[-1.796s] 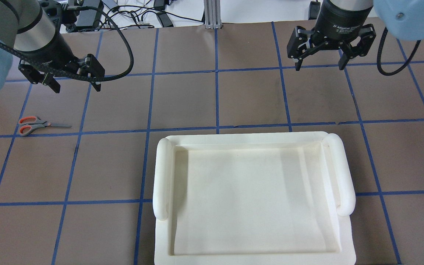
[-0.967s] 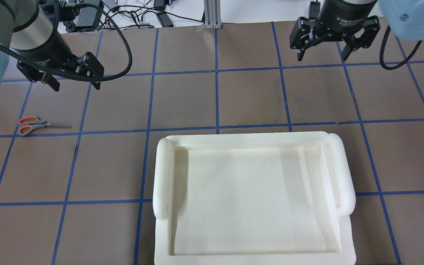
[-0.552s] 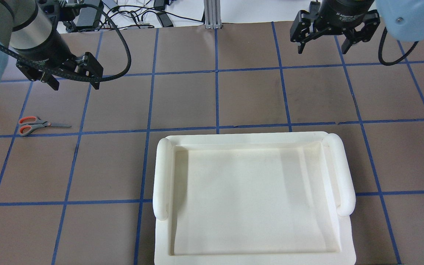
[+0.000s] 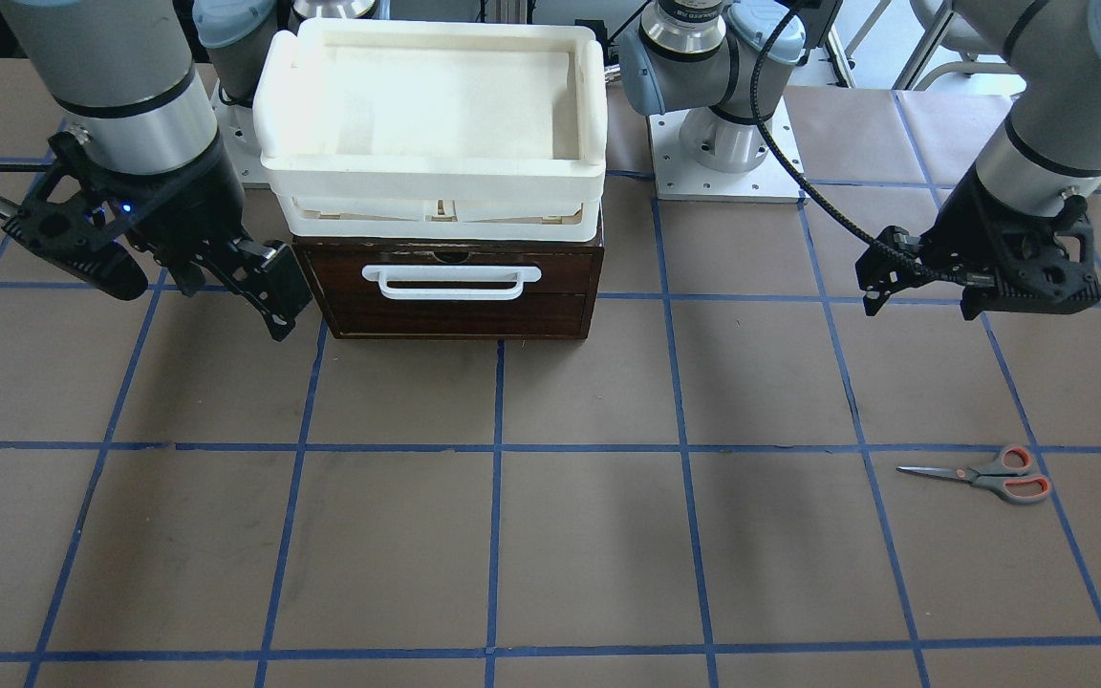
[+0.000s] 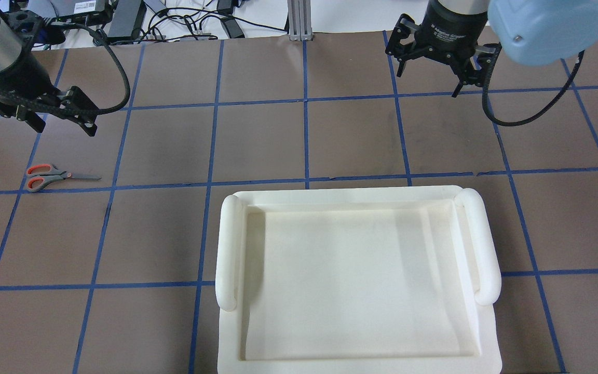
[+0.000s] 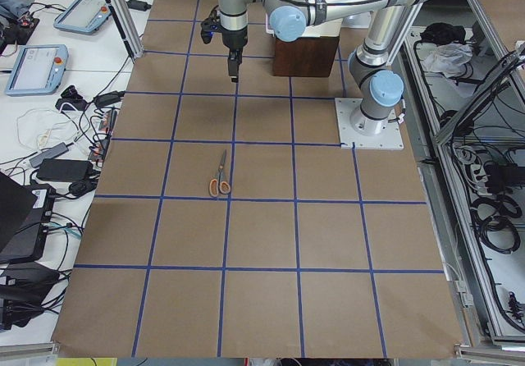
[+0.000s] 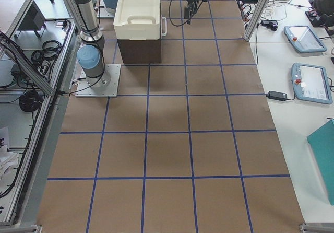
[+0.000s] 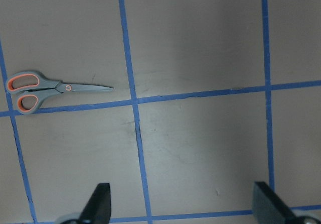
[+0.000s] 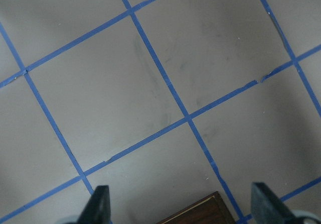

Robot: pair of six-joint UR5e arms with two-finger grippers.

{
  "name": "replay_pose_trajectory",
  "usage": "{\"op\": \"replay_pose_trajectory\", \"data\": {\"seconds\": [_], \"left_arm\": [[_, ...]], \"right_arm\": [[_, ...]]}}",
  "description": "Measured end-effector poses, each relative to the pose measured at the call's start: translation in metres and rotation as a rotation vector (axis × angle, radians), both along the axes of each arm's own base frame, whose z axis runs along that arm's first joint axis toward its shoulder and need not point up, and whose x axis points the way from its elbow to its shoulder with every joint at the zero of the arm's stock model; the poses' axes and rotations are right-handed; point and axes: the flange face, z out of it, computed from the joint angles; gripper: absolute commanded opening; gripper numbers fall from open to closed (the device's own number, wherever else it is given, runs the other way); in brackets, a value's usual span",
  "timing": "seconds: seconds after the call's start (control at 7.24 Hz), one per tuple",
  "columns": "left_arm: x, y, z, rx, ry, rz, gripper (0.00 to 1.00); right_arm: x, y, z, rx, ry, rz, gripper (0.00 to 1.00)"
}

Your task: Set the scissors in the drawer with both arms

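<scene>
Scissors (image 5: 60,177), small, with grey loop handles lined orange-red, lie on the brown desk (image 5: 356,140) below the wide-spread, empty left end effector (image 5: 63,127). The right end effector (image 5: 427,83), also wide, hovers beside the shut dark-brown wooden drawer (image 4: 455,311). This looks like the approach step; next, pull the drawer's handle and grasp the scissors.

Cream-white tray (image 4: 431,177), raised off the counter (image 4: 589,545), just beside the right gripper (image 4: 197,287). Brown counter, blue tape grid (image 4: 589,446) running under both grippers. Tangled cables (image 5: 200,23) beyond the left gripper (image 5: 64,130).
</scene>
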Motion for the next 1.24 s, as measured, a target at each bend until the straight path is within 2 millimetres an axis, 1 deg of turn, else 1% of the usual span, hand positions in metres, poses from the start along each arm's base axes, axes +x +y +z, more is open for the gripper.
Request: {"op": "replay_pose_trajectory", "data": {"seconds": [0.28, 0.41, 0.55, 0.69, 0.97, 1.24], "left_arm": [[0.02, -0.007, -0.015, 0.033, 0.005, -0.216, 1.0], [0.032, -0.007, -0.017, 0.044, 0.012, -0.362, 1.0], [0.045, -0.005, -0.021, 0.064, 0.023, -0.532, 1.0], [0.056, -0.002, -0.027, 0.087, 0.038, -0.687, 1.0], [0.083, 0.001, -0.044, 0.119, 0.068, -0.97, 1.0], [0.115, -0.01, -0.071, 0.128, 0.08, -1.104, 1.0]], "right_arm": [[0.039, 0.0, -0.027, 0.042, -0.009, -0.17, 1.0], [0.054, 0.001, -0.04, 0.067, -0.007, -0.234, 1.0], [0.069, 0.0, -0.057, 0.099, 0.003, -0.296, 1.0], [0.082, 0.0, -0.073, 0.125, 0.015, -0.348, 1.0], [0.1, 0.001, -0.096, 0.175, 0.021, -0.454, 1.0], [0.11, 0.003, -0.113, 0.236, 0.012, -0.549, 1.0]]}}
